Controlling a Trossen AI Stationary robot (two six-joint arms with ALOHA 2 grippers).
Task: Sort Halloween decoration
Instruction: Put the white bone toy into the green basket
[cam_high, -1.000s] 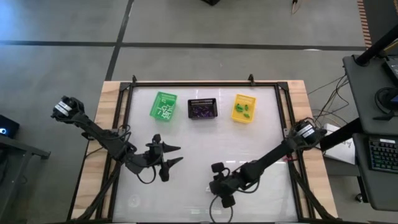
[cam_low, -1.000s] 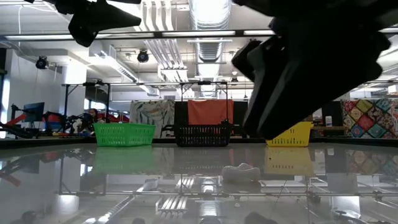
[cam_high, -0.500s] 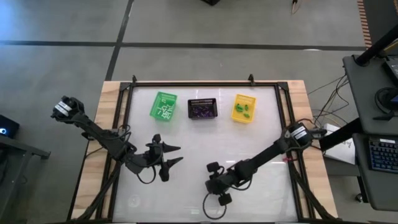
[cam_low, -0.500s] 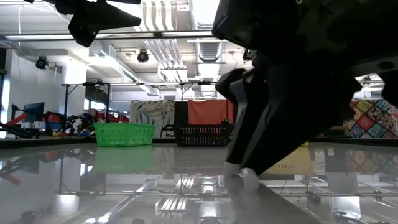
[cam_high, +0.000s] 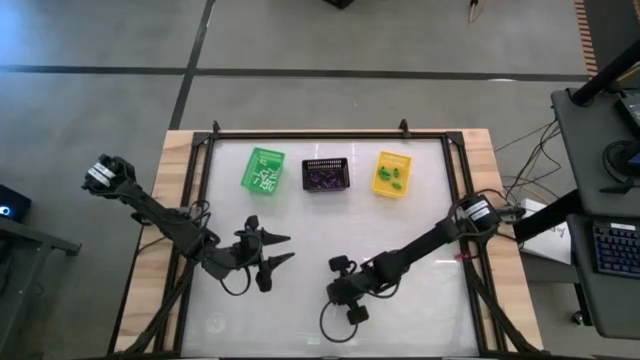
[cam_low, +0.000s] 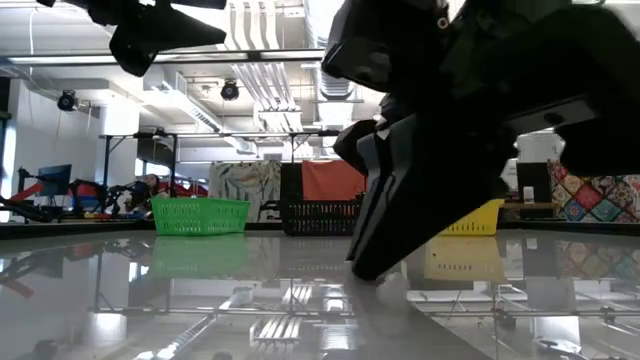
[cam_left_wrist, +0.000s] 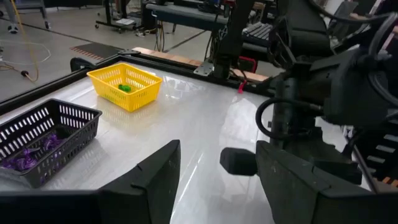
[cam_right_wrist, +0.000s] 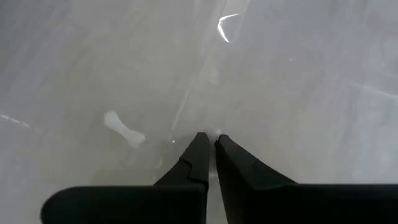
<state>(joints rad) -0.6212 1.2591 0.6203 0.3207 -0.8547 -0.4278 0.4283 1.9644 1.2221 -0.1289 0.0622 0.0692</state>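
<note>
The right gripper (cam_high: 338, 292) presses down on the near middle of the glossy worktop (cam_high: 420, 215), its fingers (cam_right_wrist: 200, 152) pressed together with their tips on the surface. A small white speck shows right at the tips in the right wrist view, so the gripper seems to be nipping a tiny white trinket, though the piece is too small and too hidden to be sure. Another white, bone-shaped trinket (cam_right_wrist: 124, 127) lies loose on the worktop just beside the tips, apparently not yet sorted.

Along the far edge stand three small baskets in a row, plainly set out as colour bins: a green basket (cam_high: 263, 169) on the left holding white pieces, a black basket (cam_high: 325, 175) in the middle holding purple pieces (cam_left_wrist: 26, 155), and a yellow basket (cam_high: 392, 173) on the right holding green pieces (cam_left_wrist: 126, 88).

The left gripper (cam_high: 276, 248) hangs above the worktop at the near left, fingers (cam_left_wrist: 152, 180) spread and holding nothing, apparently waiting clear of the other arm's path.

If the white piece is held, the likely destination is the green basket at the far left; the grip on so small a thing could easily slip.
</note>
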